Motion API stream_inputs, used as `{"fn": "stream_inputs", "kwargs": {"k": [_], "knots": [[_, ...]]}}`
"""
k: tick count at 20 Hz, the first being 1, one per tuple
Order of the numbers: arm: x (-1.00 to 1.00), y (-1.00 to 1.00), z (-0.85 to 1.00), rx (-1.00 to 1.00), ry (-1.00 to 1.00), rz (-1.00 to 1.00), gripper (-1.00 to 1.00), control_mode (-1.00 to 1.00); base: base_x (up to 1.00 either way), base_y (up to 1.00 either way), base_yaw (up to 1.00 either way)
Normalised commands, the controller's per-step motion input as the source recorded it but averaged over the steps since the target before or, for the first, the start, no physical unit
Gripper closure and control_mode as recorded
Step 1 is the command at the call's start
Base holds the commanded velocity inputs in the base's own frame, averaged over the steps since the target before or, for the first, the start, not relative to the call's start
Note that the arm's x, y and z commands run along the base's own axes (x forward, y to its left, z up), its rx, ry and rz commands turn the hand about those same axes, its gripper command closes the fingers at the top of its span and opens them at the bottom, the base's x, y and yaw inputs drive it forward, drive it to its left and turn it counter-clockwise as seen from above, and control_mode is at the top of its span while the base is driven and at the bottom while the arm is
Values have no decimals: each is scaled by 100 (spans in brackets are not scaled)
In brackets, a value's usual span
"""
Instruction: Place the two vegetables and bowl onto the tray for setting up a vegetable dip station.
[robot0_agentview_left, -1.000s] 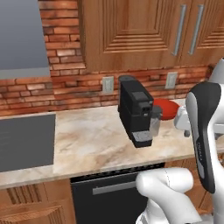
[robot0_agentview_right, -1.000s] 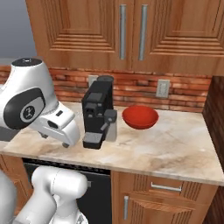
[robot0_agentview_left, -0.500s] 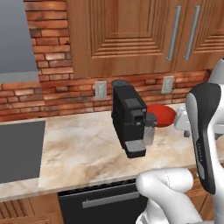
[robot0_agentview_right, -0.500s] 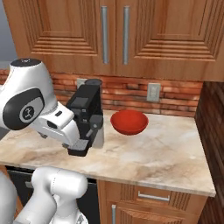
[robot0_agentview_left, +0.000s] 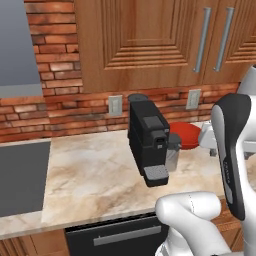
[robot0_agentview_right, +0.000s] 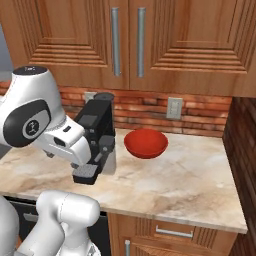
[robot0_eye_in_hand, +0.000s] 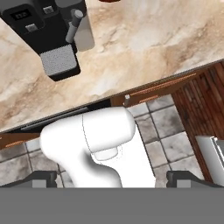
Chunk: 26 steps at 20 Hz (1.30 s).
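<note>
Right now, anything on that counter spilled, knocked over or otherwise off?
Nothing stands out. The red bowl sits upright on the marble counter, apart from the black coffee machine, which stands square against the brick wall. No spills or damage visible. The gripper is open and holds nothing.

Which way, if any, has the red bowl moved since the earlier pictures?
No. The bowl keeps its place right of the coffee machine, below the wall socket; the whole view shifted, so the camera moved.
</note>
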Motion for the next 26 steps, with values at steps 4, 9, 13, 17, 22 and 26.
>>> {"fn": "stream_inputs", "kwargs": {"k": [4, 9, 13, 17, 22, 26], "knots": [[0, 0, 0, 0, 0, 0, -100, 100, 15, -50, 0], [0, 0, 0, 0, 0, 0, -100, 100, 23, -50, -2], [0, 0, 0, 0, 0, 0, -100, 100, 4, -24, 0], [24, -48, -10, 9, 0, -8, -100, -100, 0, 0, 0], [62, -76, -24, 20, 0, -14, -100, -100, 0, 0, 0], [69, -43, -29, 20, 0, -12, -100, -100, 0, 0, 0]]}}
